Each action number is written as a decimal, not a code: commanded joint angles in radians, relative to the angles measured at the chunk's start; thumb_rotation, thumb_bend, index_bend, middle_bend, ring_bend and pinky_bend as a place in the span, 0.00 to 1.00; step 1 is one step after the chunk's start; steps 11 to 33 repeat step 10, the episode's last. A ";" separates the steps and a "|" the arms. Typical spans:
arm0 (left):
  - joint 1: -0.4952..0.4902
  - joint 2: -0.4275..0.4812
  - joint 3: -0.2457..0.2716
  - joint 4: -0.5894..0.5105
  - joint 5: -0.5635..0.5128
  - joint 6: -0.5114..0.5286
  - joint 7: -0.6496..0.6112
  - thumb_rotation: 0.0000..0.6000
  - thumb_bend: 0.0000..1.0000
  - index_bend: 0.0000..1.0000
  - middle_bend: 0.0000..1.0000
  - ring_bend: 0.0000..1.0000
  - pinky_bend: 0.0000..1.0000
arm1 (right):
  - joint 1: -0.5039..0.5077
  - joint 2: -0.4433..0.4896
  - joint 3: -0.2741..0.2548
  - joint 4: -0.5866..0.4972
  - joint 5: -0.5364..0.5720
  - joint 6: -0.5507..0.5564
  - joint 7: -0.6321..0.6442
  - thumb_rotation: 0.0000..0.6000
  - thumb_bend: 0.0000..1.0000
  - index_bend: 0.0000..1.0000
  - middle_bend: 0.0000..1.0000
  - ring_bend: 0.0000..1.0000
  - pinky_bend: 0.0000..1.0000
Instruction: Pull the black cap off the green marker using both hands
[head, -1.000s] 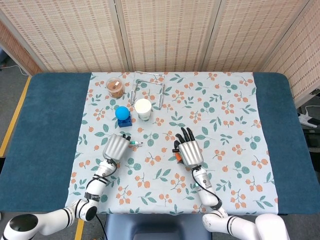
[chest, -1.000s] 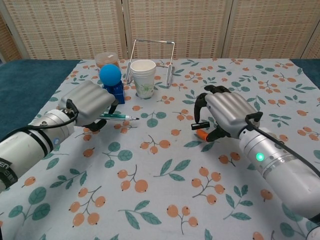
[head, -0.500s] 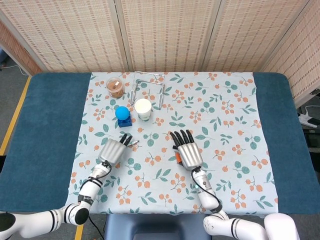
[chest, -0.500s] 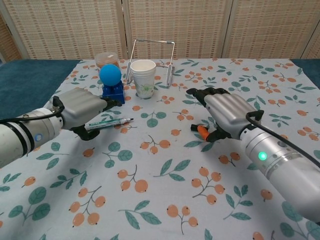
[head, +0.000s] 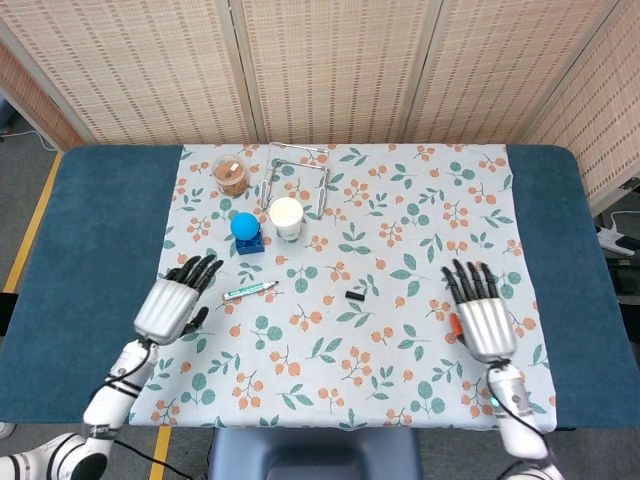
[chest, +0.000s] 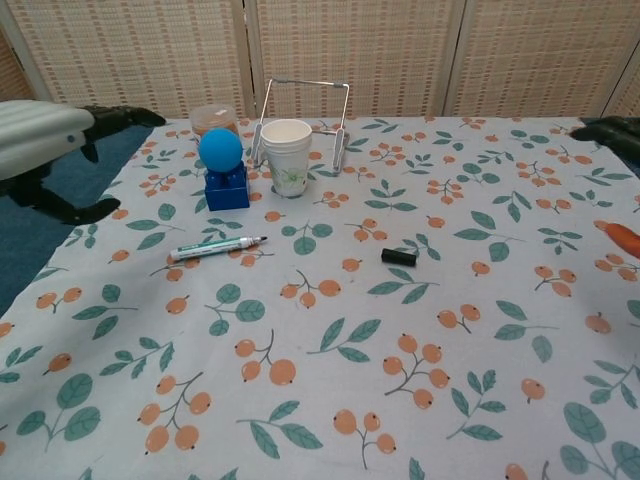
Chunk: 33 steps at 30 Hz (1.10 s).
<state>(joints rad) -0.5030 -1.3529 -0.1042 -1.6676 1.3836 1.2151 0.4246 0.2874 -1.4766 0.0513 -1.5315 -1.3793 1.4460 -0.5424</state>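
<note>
Head view: green marker lies uncapped at centre-left of worktop, black cap apart at its 3 o'clock. Left robot hand and right robot hand released, fingers spread, grasping nothing.

Chest view: both pieces lie free; either could roll if the cloth is bumped.

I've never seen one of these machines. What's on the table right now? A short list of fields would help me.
marker: green marker lies uncapped on the tablecloth
cap: black cap lies apart, to the marker's right
left hand: left hand open, holds nothing
right hand: right hand open, holds nothing
behind: paper cup, blue ball on a blue block, wire stand
</note>
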 joint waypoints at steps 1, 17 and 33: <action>0.178 0.041 0.101 0.138 0.103 0.210 -0.174 1.00 0.39 0.00 0.00 0.00 0.07 | -0.112 0.059 -0.058 0.001 -0.016 0.127 0.006 1.00 0.28 0.00 0.00 0.00 0.00; 0.234 0.038 0.087 0.257 0.045 0.211 -0.276 1.00 0.39 0.00 0.00 0.00 0.07 | -0.166 0.079 -0.025 0.026 -0.053 0.211 0.072 1.00 0.27 0.00 0.00 0.00 0.00; 0.234 0.038 0.087 0.257 0.045 0.211 -0.276 1.00 0.39 0.00 0.00 0.00 0.07 | -0.166 0.079 -0.025 0.026 -0.053 0.211 0.072 1.00 0.27 0.00 0.00 0.00 0.00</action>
